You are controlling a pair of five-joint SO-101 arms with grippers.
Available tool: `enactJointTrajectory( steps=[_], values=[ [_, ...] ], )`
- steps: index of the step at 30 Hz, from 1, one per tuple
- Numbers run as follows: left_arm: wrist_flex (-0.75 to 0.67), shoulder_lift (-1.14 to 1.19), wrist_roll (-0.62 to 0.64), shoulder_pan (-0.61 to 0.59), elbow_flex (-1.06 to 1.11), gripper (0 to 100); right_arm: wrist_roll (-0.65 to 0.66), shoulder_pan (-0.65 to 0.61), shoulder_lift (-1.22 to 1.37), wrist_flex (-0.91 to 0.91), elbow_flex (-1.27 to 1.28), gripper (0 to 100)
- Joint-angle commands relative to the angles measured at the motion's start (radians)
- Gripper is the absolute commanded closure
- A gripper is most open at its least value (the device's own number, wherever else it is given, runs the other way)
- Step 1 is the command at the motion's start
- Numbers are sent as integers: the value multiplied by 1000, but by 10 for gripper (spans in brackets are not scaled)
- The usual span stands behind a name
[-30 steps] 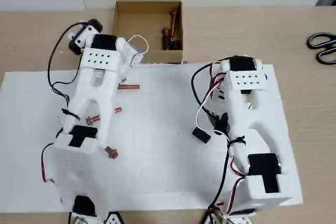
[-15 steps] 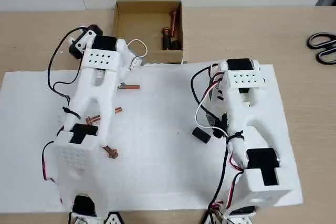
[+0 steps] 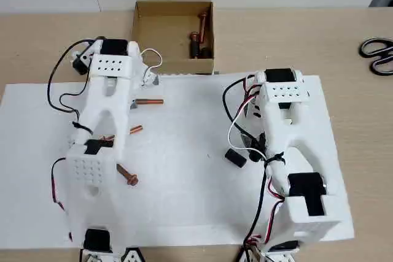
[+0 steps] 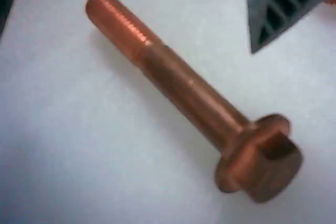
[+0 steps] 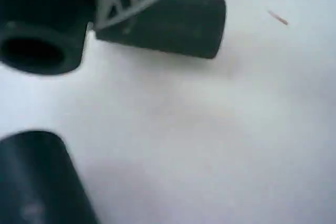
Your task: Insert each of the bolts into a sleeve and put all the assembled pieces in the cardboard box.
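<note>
Inside the far brown cardboard box (image 3: 145, 29) sit some assembled pieces (image 3: 195, 40); loose copper bolts (image 3: 149, 101) lie unsleeved by the parted left hand (image 3: 146, 83).

I see three black sleeves, two on white sheet (image 5: 236, 129): first sleeve (image 5: 173, 24) lying on side; second sleeve (image 5: 37, 51) just beside it, held in right hand, bore visible; third sleeve (image 5: 37, 182) apart.
</note>
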Motion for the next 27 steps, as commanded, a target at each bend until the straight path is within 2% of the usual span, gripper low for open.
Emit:
enactJointTrajectory(
  steps=[1,8,15,20,27],
  values=[
    [38,9,5,-3,-81,717,5,8,-4,-18,-5,996],
    [38,18,5,3,-76,721,5,8,-4,-22,-5,996],
    [38,25,5,-3,-51,840,5,8,-7,-22,-5,996],
    [34,25,5,-6,15,841,5,8,-7,-22,-5,996],
    [-25,25,5,-78,82,841,5,8,-5,-22,-5,996]
  ],
)
